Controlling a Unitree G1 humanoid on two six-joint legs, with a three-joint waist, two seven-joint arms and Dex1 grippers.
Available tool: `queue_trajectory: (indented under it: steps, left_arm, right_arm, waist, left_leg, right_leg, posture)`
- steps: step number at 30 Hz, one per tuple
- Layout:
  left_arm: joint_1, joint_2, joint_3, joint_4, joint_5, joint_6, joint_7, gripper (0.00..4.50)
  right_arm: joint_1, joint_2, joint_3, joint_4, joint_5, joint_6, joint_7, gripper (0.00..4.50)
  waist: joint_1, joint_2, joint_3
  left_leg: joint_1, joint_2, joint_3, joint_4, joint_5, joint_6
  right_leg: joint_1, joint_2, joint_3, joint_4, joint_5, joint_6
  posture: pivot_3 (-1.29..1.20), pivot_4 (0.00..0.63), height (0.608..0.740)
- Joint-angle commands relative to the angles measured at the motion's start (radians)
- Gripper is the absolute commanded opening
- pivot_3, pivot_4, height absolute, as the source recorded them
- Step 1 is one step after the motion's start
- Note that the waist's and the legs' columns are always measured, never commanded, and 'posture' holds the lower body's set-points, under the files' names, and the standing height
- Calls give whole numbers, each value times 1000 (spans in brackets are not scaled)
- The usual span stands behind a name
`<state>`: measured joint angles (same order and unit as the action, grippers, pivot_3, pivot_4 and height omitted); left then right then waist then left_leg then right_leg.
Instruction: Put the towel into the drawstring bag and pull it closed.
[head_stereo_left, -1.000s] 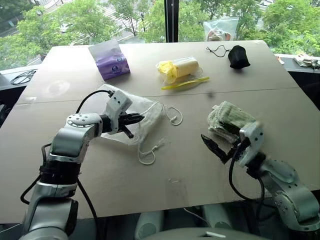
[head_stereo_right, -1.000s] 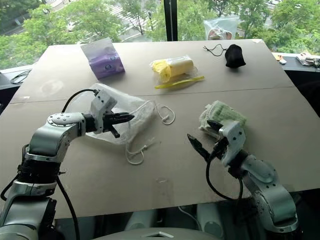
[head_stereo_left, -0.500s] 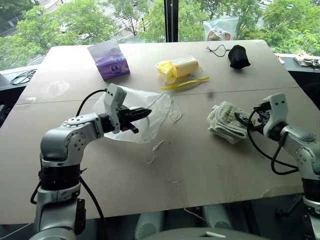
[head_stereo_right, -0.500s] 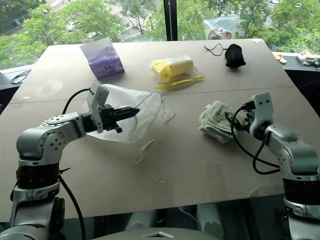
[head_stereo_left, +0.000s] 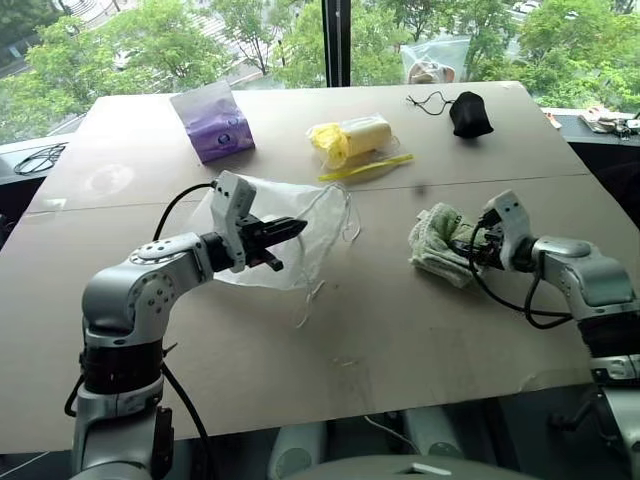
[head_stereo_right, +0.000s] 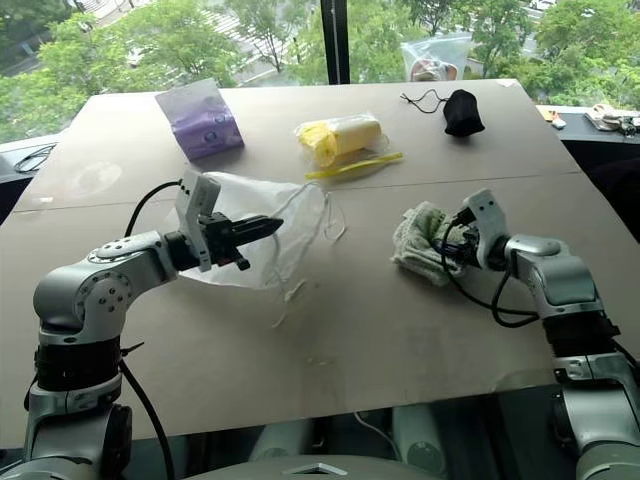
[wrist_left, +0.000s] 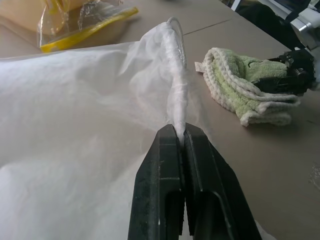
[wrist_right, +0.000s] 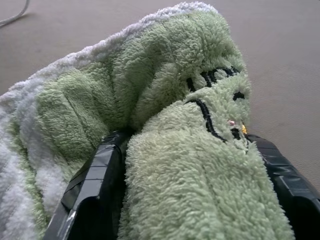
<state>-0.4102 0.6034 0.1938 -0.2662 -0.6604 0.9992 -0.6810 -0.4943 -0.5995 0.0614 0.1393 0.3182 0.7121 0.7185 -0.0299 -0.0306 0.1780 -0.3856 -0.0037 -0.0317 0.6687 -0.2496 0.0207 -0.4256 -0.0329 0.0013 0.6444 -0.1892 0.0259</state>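
White, thin, half-transparent fabric: the drawstring bag (head_stereo_left: 290, 225) is held off the table (head_stereo_left: 380, 330) by its gathered rim, pinched tight by the left gripper (wrist_left: 181, 137); cords dangle toward 6 o'clock. At 3 o'clock of it, the towel (head_stereo_left: 438, 240), pale green white-edged terry, lies bunched between the right gripper's (wrist_right: 190, 150) two fingers; fingertips are buried in pile.

Head stereo pair: high, looking forward-down over tan board surface (head_stereo_left: 380, 330), windows upper frame. Wrist cameras close along own pincers; both show folded pale green terry towel (wrist_left: 240, 85).
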Motion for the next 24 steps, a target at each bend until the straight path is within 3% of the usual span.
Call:
queue_trajectory:
  steps: [1,4,5,13,20,24]
  left_arm:
    - [6,19,-5,-41,-3,-5,9,0]
    - [0,23,-38,-23,12,-14,7,0]
    - [-5,23,-46,-15,15,-17,6,0]
    - [-51,16,-128,46,48,-51,-21,0]
    - [-82,-11,-148,26,26,-56,-39,0]
    - [-88,-5,-128,13,5,-47,-43,0]
  right_arm:
    - [47,42,-2,-72,31,25,7,1278]
    - [95,79,-64,-192,105,40,17,182]
    - [112,96,-86,-244,141,45,24,74]
    - [139,249,-127,-517,375,138,-52,64]
    - [123,427,32,-428,282,58,-146,63]
    - [128,375,154,-389,163,-12,-100,63]
  waist:
    - [-4,0,0]
    - [-5,0,0]
    - [-5,0,0]
    - [-2,4,2]
    - [-3,4,3]
    - [-1,4,3]
  left_leg:
    - [3,0,0,0,0,0]
    - [4,0,0,-1,0,0]
    - [4,0,0,-1,0,0]
    - [2,0,-1,-1,0,0]
    - [2,0,-1,-2,0,0]
    - [1,-1,-1,-2,0,0]
  right_leg:
    - [2,0,0,0,-2,2]
    - [4,0,0,0,-2,3]
    - [3,0,0,0,-2,3]
    - [2,-1,0,-1,-2,3]
    - [2,-1,-1,-1,-2,3]
    - [2,-2,0,-2,-2,3]
  posture:
    - [0,150,740]
    - [0,150,740]
    - [0,150,740]
    - [0,150,740]
    - [0,150,740]
    - [0,150,740]
